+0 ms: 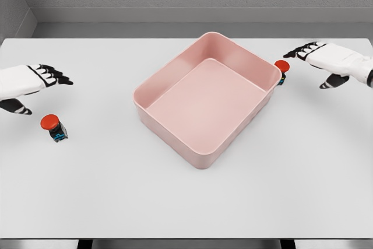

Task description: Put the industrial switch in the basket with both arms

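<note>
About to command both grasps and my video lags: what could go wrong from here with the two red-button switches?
1. The right red-capped industrial switch sits tight beside the pink plastic basket wall, partly hidden; the right robot hand has little finger room and may shove the basket.
2. The left red-capped industrial switch is small and stands free; the open left robot hand could tip or push it away.

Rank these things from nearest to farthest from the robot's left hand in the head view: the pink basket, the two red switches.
1. Left red switch, just below the left hand.
2. Pink basket, table centre.
3. Right red switch, beyond the basket's right corner.
</note>
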Tool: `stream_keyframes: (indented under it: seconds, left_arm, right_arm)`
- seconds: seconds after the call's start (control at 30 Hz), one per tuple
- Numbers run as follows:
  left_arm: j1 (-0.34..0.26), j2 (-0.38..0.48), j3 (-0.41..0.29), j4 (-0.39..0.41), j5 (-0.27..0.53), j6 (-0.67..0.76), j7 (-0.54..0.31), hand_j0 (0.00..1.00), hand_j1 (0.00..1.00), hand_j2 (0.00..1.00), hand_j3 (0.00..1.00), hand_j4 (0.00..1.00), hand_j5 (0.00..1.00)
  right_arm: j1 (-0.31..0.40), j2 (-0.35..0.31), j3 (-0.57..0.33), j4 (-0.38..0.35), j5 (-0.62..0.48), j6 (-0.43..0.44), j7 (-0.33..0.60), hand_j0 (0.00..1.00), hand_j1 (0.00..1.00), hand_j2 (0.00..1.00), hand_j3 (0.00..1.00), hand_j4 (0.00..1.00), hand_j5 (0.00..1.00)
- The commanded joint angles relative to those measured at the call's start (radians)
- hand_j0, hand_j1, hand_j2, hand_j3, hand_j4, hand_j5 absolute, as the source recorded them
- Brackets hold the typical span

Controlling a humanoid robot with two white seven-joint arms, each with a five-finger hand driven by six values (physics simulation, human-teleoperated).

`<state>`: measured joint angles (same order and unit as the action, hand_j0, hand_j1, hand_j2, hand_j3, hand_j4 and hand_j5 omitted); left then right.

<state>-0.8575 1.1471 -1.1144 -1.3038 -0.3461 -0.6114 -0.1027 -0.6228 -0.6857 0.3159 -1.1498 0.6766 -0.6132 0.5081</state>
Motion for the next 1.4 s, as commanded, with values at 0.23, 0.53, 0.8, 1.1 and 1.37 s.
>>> stream_keyframes:
  seconds: [0.23,0.53,0.8,1.1,1.37]
  left_arm:
    - [0.005,0.019,-0.045,-0.014,0.021,0.001,0.003,1.0,1.0,1.0,1.0,1.0,1.0]
    - [0.005,0.042,-0.076,-0.037,0.033,0.001,0.008,1.0,1.0,1.0,1.0,1.0,1.0]
    - [0.008,0.039,-0.105,-0.074,0.036,0.001,0.008,1.0,1.0,1.0,1.0,1.0,1.0]
    - [0.005,0.028,-0.105,-0.083,0.036,0.001,0.008,1.0,1.0,1.0,1.0,1.0,1.0]
    - [0.006,0.029,-0.124,-0.111,0.033,0.001,0.008,1.0,1.0,1.0,1.0,1.0,1.0]
  right_arm:
    - [-0.048,0.095,0.009,0.03,0.018,0.002,0.03,1.0,1.0,1.0,1.0,1.0,1.0]
    - [-0.08,0.138,0.011,0.036,0.129,0.002,0.029,1.0,1.0,1.0,1.0,1.0,1.0]
    - [-0.083,0.163,0.009,0.056,0.152,0.002,0.029,1.0,1.0,1.0,1.0,1.0,1.0]
    - [-0.097,0.183,0.006,0.107,0.169,0.002,0.029,1.0,1.0,1.0,1.0,1.0,1.0]
    - [-0.11,0.21,0.006,0.142,0.199,0.002,0.029,1.0,1.0,1.0,1.0,1.0,1.0]
